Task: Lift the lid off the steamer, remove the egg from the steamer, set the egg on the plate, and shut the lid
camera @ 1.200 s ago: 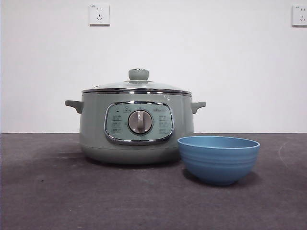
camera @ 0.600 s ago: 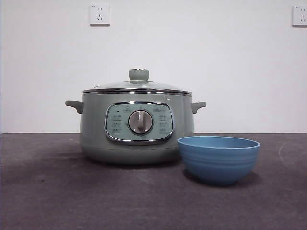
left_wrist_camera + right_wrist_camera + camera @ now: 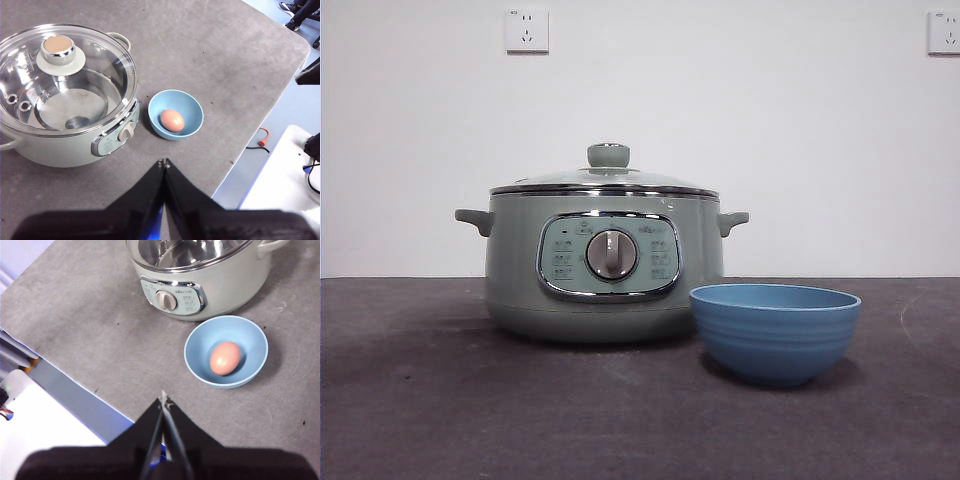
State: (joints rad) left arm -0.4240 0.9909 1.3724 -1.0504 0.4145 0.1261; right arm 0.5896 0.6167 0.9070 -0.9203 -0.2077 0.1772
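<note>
Centre-left of the front frame: steamer (image 3: 605,265) on the grey tabletop (image 3: 440,400), lid (image 3: 605,180) seated flat on its rim, knob uppermost. Lower right of the same frame: plate (image 3: 775,332), just beside the steamer, apart from it. Inside the plate, visible only from the wrist views: egg (image 3: 225,358), resting at the bottom. Left claw (image 3: 164,162): jaws pressed together, holding nothing, raised above the tabletop edge nearest the plate. Right claw (image 3: 163,401): jaws likewise closed tip to tip, empty, raised clear of the plate. On the wall, upper left and upper right corners: two sockets (image 3: 527,30).
</note>
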